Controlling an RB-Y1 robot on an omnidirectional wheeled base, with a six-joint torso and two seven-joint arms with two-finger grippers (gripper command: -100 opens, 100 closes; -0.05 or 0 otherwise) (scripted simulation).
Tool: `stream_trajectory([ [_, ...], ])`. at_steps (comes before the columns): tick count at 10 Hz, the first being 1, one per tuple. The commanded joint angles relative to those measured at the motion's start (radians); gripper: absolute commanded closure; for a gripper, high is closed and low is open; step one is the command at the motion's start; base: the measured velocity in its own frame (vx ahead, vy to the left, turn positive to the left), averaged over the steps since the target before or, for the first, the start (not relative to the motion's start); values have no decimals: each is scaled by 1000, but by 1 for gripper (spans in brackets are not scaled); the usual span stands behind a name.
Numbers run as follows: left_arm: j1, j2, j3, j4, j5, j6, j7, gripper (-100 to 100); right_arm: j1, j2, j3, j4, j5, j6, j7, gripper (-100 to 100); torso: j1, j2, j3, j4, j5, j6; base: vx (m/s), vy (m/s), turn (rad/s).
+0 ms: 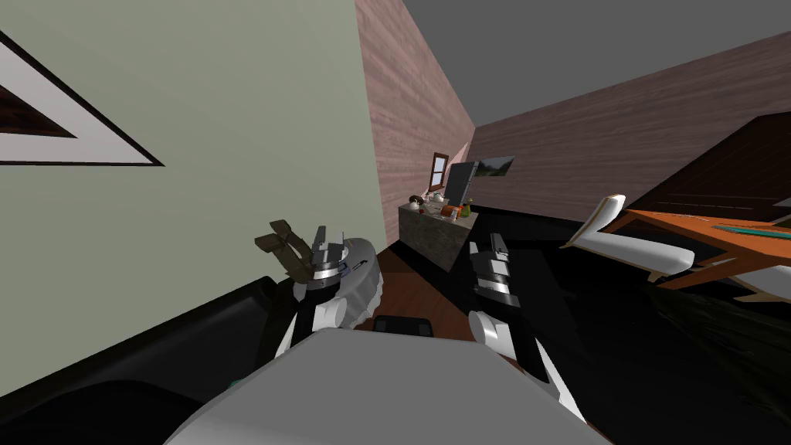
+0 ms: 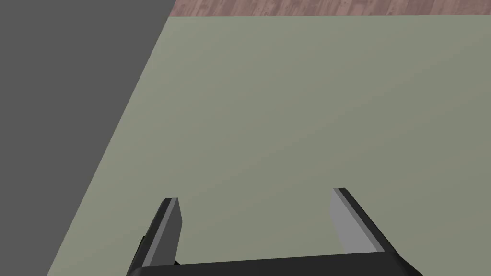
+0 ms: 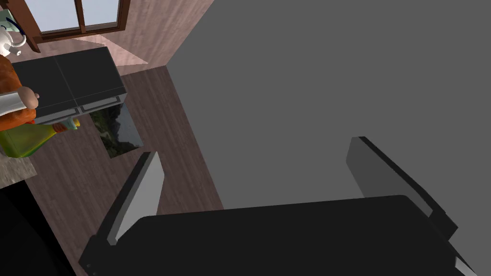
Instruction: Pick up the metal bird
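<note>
Both sets of jaws open, empty; dark shape (image 1: 280,247), prob the bird, sits just left of L gripper (image 1: 328,241); turn your wrist off wall (image 2: 311,120) onto it before closing; R gripper (image 1: 487,243) idle.

Dark olive-brown, angular bird (image 1: 280,247), perhaps tilted, before the pale green wall (image 1: 193,154).

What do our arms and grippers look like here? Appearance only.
Both match. Left gripper and right gripper: dark boxy body, two thin, flat, blade-like fingers with grey faces and darker edges. Left arm and right arm: white rounded segments, dark joints, grey-banded wrists. No cables or markings visible.
</note>
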Motion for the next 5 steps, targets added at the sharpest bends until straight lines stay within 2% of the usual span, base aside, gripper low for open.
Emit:
stream_trajectory([
  [1, -24, 39, 14, 26, 11, 26, 1, -100, 0, 0, 0, 0, 0, 0, 0, 0, 0, 0, 0, 0, 0, 0, 3, -38, -7],
  [5, -102, 121, 60, 122, 48, 117, 8, -100, 0, 0, 0, 0, 0, 0, 0, 0, -5, 0, 0, 0, -1, 0, -4, -82, -6],
])
